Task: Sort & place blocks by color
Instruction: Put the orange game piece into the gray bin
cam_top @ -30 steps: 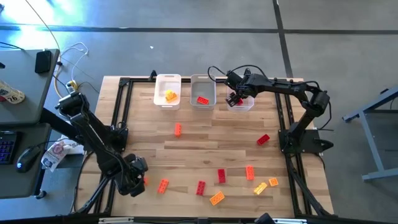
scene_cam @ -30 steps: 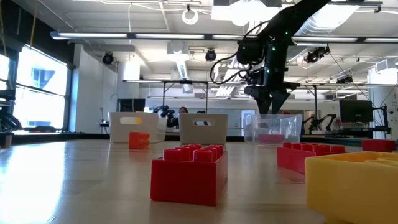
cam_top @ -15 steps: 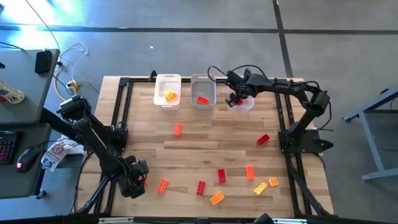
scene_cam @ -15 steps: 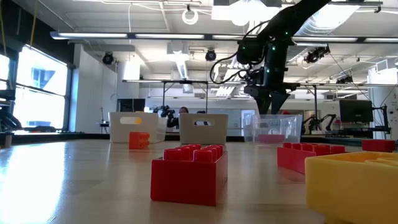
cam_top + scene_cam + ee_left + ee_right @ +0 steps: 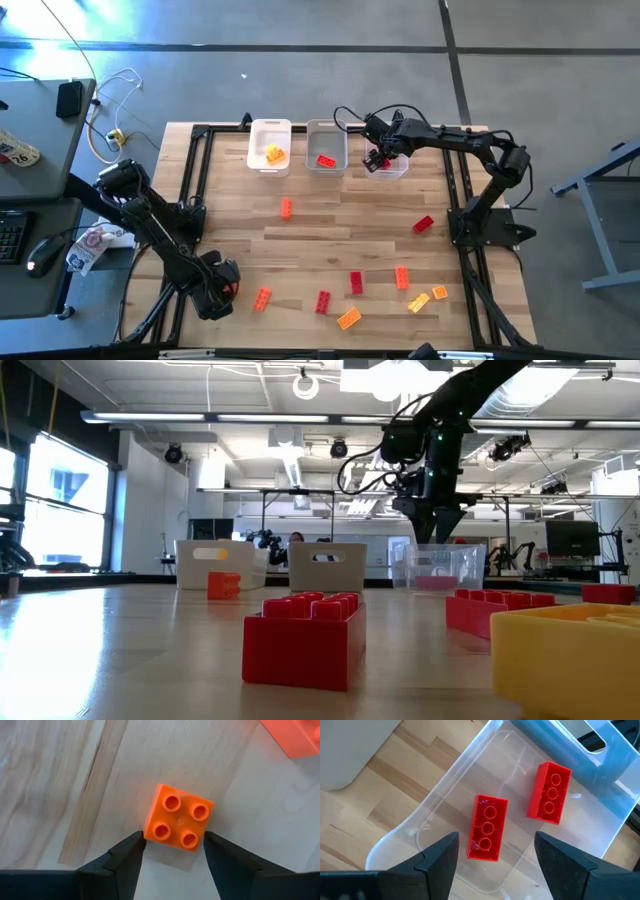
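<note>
My left gripper [image 5: 172, 842] is open near the table's near left corner [image 5: 218, 292], pointing down. Its fingers stand on either side of a small orange four-stud block [image 5: 179, 817] that lies flat on the wood, studs up. My right gripper [image 5: 492, 847] is open and empty above the clear bin [image 5: 393, 167] at the far edge, also seen in the low view [image 5: 437, 510]. Two red blocks [image 5: 487, 827] [image 5: 550, 792] lie in that bin. Several red, orange and yellow blocks lie loose near the table's near edge. My left gripper's fingertips [image 5: 136, 842] stand close beside two opposite lower sides of the orange block [image 5: 150, 832], coming from above. I cannot tell whether they touch it. The block rests flat on the table.
A white bin [image 5: 270, 132] holds a yellow block and a grey bin [image 5: 325, 133] holds an orange-red one. Loose blocks include an orange one [image 5: 286, 208], red ones [image 5: 423, 224] [image 5: 355, 283] [image 5: 322, 302], an orange one [image 5: 262, 297] beside my left gripper, and yellow ones [image 5: 418, 301].
My left arm's elbow has sunk a little toward the table's near edge while its gripper stays over the orange block. My right gripper has kept still above the clear bin.
</note>
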Available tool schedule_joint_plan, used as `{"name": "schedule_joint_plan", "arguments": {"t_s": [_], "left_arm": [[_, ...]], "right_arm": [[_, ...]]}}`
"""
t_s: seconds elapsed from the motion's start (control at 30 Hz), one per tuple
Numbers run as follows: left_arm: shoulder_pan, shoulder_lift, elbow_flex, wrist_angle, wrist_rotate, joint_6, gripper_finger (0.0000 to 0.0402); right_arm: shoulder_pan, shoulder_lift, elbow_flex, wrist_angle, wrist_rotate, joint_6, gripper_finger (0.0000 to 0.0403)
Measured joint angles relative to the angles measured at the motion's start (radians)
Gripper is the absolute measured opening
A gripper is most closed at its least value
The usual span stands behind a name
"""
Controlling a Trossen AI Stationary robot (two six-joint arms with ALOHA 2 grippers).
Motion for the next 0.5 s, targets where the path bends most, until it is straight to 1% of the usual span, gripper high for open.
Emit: {"name": "schedule_joint_plan", "arguments": {"t_s": [0.13,0.3,0.5], "left_arm": [[-0.001,0.003,0.000,0.001,-0.021,0.002,0.0197],[-0.001,0.004,-0.001,-0.001,-0.031,0.034,0.0197],[-0.001,0.005,-0.002,-0.001,-0.035,0.028,0.0197]], "right_arm": [[0.000,0.000,0.000,0.000,-0.015,0.000,0.0248],[0.000,0.000,0.000,0.000,-0.018,0.000,0.0248],[0.000,0.000,0.000,0.000,-0.018,0.000,0.0248]]}}
